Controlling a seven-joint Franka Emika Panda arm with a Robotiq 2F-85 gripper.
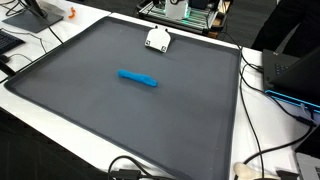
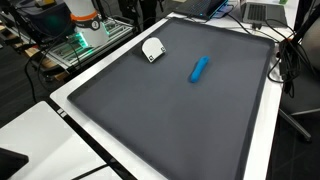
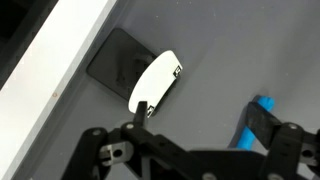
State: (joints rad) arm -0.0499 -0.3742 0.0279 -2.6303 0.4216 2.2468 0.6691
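A big dark grey mat (image 1: 100,110) lies on a white counter (image 1: 270,125). It covers most of the counter.

A small white oval thing (image 1: 158,40) sits on the mat, close to the mat's far edge in an exterior view. In the wrist view this white oval thing (image 3: 158,80) has a small black mark at each end. It lies partly on a darker square patch (image 3: 115,55) of the mat. It is hard to tell what that patch is.

A bright blue plastic stick (image 1: 138,78) lies flat near the middle of the mat. It is well apart from the white oval thing in both exterior views (image 2: 199,68).

The robot's black fingers (image 3: 262,125) show only in the wrist view, above the mat. They are spread wide and hold nothing. In that view, one tip overlaps the white oval thing and the other overlaps the blue stick (image 3: 264,103).

Black cables (image 1: 255,150) run along the counter beside the mat.
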